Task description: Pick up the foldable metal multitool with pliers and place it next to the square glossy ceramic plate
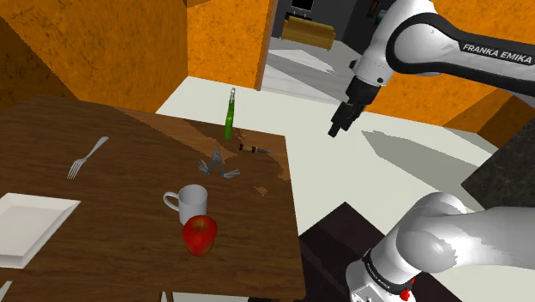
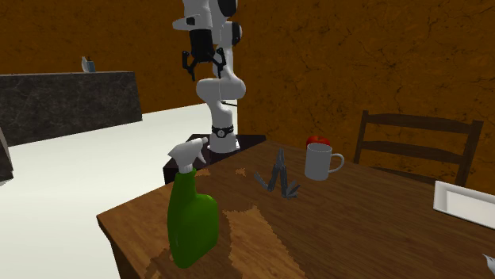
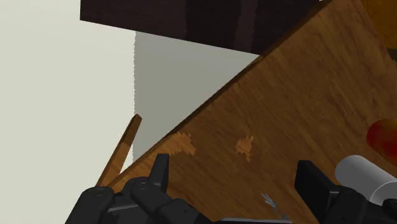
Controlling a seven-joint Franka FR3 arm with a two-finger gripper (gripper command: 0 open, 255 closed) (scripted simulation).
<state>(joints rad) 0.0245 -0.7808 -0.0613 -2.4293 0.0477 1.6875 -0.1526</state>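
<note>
Nothing done yet: my tool hangs open, empty; multitool lies untouched on the tabletop, plate at its shoulder-view eight o'clock.

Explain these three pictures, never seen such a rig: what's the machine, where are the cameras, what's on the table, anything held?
A simulated white Franka arm with a black two-finger gripper. One camera sits beside its stand, one faces it across the brown wooden table, one rides on the wrist. On the table: a grey folding metal multitool, a green spray bottle, a grey fork, a white mug, a red apple and a white square plate. The gripper is open, raised clear of the multitool, holding nothing.
</note>
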